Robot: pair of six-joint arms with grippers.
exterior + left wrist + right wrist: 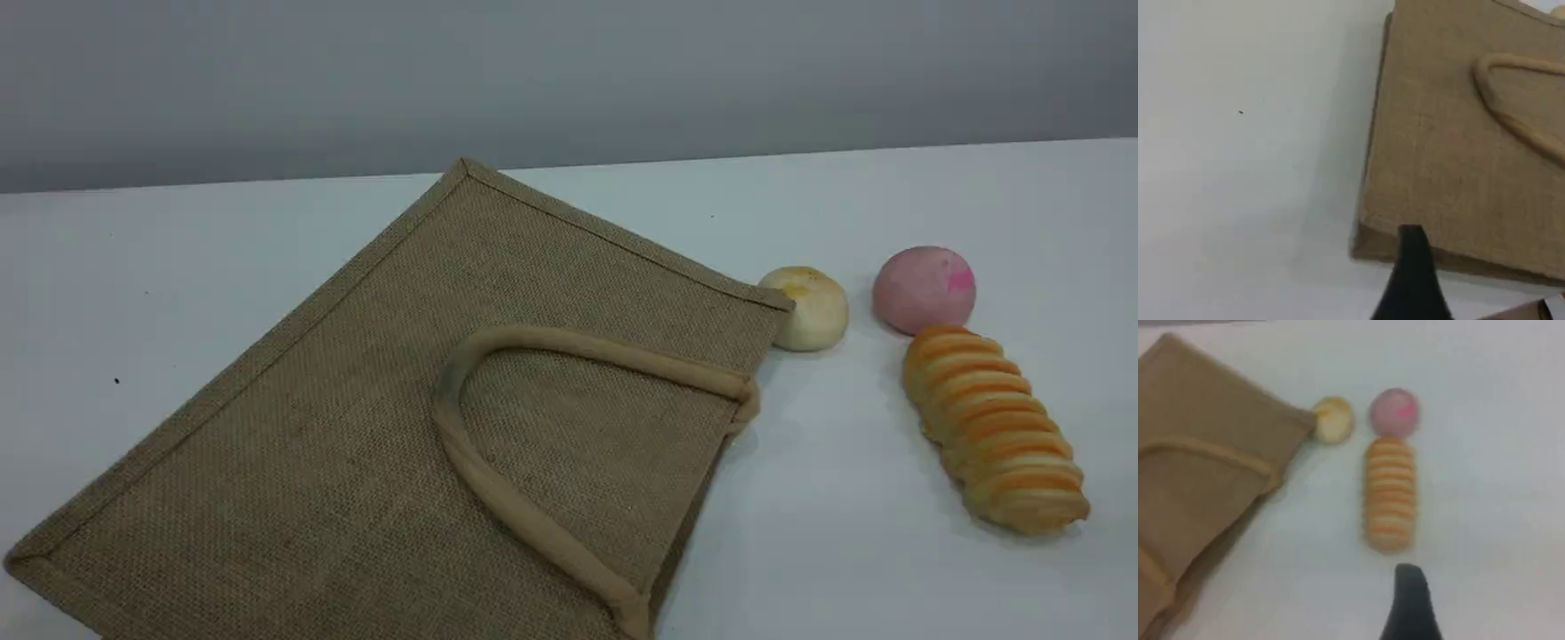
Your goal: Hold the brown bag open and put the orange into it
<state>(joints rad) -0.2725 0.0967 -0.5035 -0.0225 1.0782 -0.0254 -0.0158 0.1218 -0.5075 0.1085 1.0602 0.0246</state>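
The brown bag (356,462) lies flat on the white table, its mouth edge facing right and one beige loop handle (569,341) resting on top. It also fills the upper right of the left wrist view (1451,153) and the left of the right wrist view (1198,400). The orange is out of view. One dark fingertip (1413,243) of my left gripper hovers over the bag's near corner. A dark fingertip (1410,587) of my right gripper hangs above bare table just short of the bread roll. Neither holds anything, and neither arm shows in the scene view.
Right of the bag's mouth lie a pale round bun (807,307), a pink ball (925,289) and a long orange-striped bread roll (996,427). The bun sits close to the bag's corner. The table (889,551) ends at a grey wall behind.
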